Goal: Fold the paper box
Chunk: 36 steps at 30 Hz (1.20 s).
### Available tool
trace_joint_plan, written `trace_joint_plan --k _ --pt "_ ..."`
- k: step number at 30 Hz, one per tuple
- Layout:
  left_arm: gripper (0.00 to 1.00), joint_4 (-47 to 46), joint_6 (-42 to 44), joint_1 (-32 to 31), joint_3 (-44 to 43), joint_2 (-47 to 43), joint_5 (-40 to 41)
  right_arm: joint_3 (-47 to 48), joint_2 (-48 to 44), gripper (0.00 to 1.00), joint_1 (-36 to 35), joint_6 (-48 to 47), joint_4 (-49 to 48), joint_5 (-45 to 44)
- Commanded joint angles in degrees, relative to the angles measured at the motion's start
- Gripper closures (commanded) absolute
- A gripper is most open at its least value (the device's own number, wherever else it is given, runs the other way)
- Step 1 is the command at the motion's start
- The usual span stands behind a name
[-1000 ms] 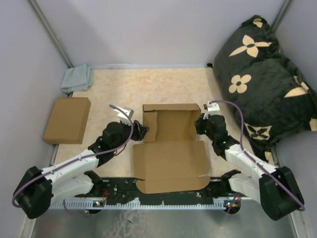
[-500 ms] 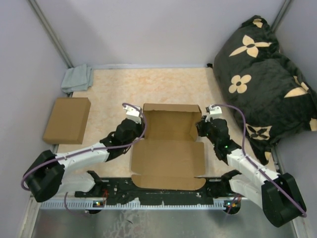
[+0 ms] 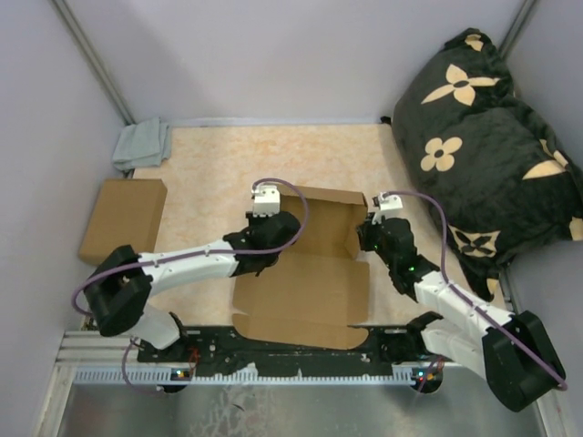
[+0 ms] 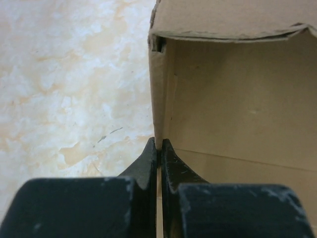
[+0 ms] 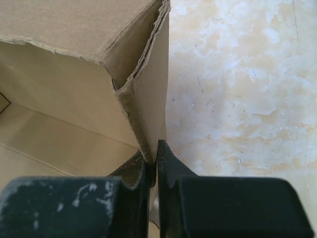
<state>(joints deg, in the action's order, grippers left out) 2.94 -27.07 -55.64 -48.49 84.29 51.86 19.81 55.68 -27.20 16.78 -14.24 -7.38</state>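
Pinches the left wall of the paper box (image 4: 233,99) in the left end effector (image 4: 159,145), box floor just rightward. Clamps the right wall in the right end effector (image 5: 153,149), floor leftward.

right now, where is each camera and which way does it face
top external: above, behind the robot, looking down on the table and paper box; both arms show.
left wrist: on the left arm, looking along the left pincer, shut on the box's left wall.
right wrist: same for the right pincer, right wall.
Wrist views share the box's inside.
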Motion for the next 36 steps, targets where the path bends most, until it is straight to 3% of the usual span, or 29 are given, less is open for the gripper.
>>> trace_joint_plan --k 1,5,8,10,17,21,25,30,36 --pt "1.0 21.8 -17.3 -2.8 -7.2 5.4 14.5 4.1 1.4 0.96 -1.7 2.0 0.8 0.2" --pt "1.0 35.5 -30.3 -3.2 -9.2 8.4 17.7 5.0 1.2 0.96 -1.7 2.1 3.4 -2.1" --pt "1.0 37.9 -35.0 -3.2 -7.8 7.6 17.8 5.2 0.8 0.96 -1.7 2.1 4.0 -2.4" --pt "0.99 33.5 -31.4 -3.2 -6.2 5.8 16.5 5.1 0.7 0.96 -1.7 2.3 3.7 -1.9" --pt "0.75 11.9 -13.4 -3.2 -0.3 -0.2 8.8 5.0 0.6 0.95 -1.7 2.4 3.3 -0.8" --pt "0.57 5.0 -7.2 -3.2 0.9 -2.0 3.5 4.9 1.0 0.95 -1.7 2.7 2.8 0.2" --pt "0.49 -1.8 -1.3 -3.2 3.5 -5.3 -2.8 5.2 2.0 0.95 -1.7 3.1 2.7 0.4" --pt "0.47 -1.7 -0.4 -3.2 5.7 -9.5 -5.2 4.5 1.8 0.93 -1.7 3.9 1.8 -0.2" --pt "0.47 -1.0 0.4 -3.2 7.8 -13.6 -9.2 4.7 2.0 0.73 -1.7 3.9 1.6 0.4"
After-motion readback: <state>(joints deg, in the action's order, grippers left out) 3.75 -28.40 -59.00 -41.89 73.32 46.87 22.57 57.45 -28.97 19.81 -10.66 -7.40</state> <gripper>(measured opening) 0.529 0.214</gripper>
